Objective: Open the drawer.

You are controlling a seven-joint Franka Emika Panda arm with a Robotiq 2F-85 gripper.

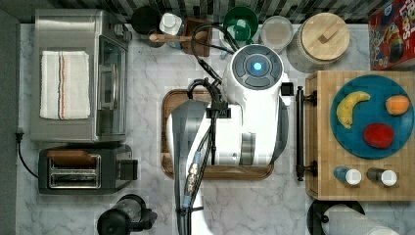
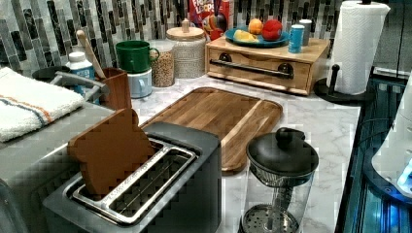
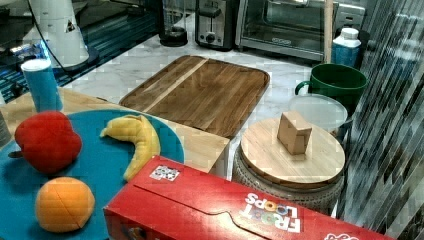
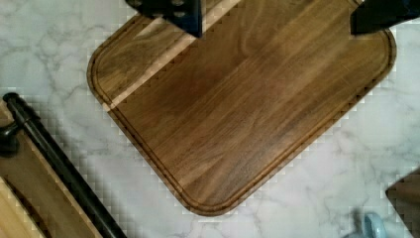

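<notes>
The two black fingers [image 4: 173, 12] of the gripper [image 4: 275, 15] stand wide apart with nothing between them, hanging above the dark brown rounded wooden tray [image 4: 242, 104] without touching it. In the wrist view the tray's grooved rim and a pale strip of wood in its surface show below the fingertips, and the white marble counter [image 4: 64, 54] runs around it.

In the top view the white robot arm [image 1: 244, 117] covers most of the tray [image 1: 169, 105], its round cap with a blue light just beyond the tray's far edge.

Just beside the tray, on the top view's right, sits the light-wood butcher-block box [image 1: 323, 142]. The wide light-wood drawer [image 2: 262, 71] forms its front, facing the tray, and appears closed, flush with the box. The drawer's long black bar handle [image 1: 299, 132] runs along that front on two black posts, close to the tray's edge but apart from it; the wrist view shows one end of this handle [image 4: 54, 158] near a rounded corner of the tray.

On top of the box rests a blue round plate [image 1: 372, 147] holding a yellow banana [image 1: 351, 107], a red apple [image 1: 379, 135] and an orange [image 1: 397, 105].
</notes>
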